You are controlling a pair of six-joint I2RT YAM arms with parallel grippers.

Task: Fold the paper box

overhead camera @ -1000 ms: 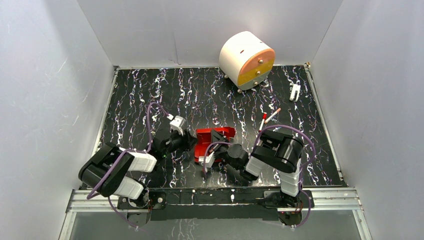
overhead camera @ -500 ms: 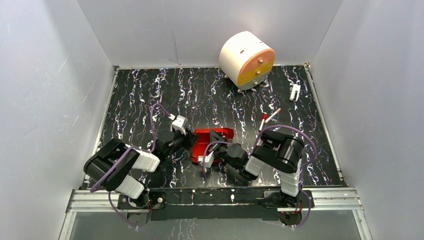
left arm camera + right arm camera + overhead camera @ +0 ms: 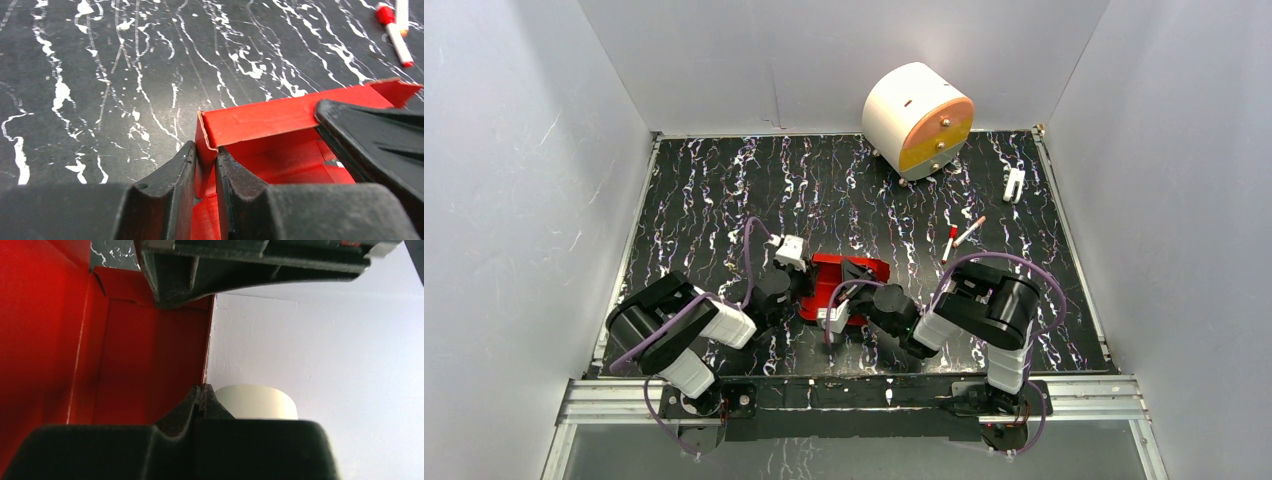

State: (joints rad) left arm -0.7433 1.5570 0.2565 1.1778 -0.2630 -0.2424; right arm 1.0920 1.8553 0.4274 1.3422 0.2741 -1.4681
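The red paper box [image 3: 836, 283] sits partly folded on the black marbled mat, between my two grippers near the table's front. My left gripper [image 3: 796, 283] is shut on the box's left side wall [image 3: 206, 160], one finger outside and one inside. My right gripper [image 3: 852, 290] is shut on the thin edge of the box's right wall [image 3: 204, 375], with the red inside of the box [image 3: 140, 360] filling the left of its view. The right gripper's black fingers [image 3: 370, 135] also show in the left wrist view, over the open box.
A large white-and-orange drum [image 3: 918, 120] stands at the back right and shows in the right wrist view [image 3: 255, 402]. Two red-capped white pens [image 3: 959, 236] lie right of the box, also in the left wrist view [image 3: 395, 30]. A small white clip [image 3: 1014, 184] lies far right.
My left arm has swung right and forward, closing its gripper on the box's left side. The box has shifted a little left. The right arm has barely moved.
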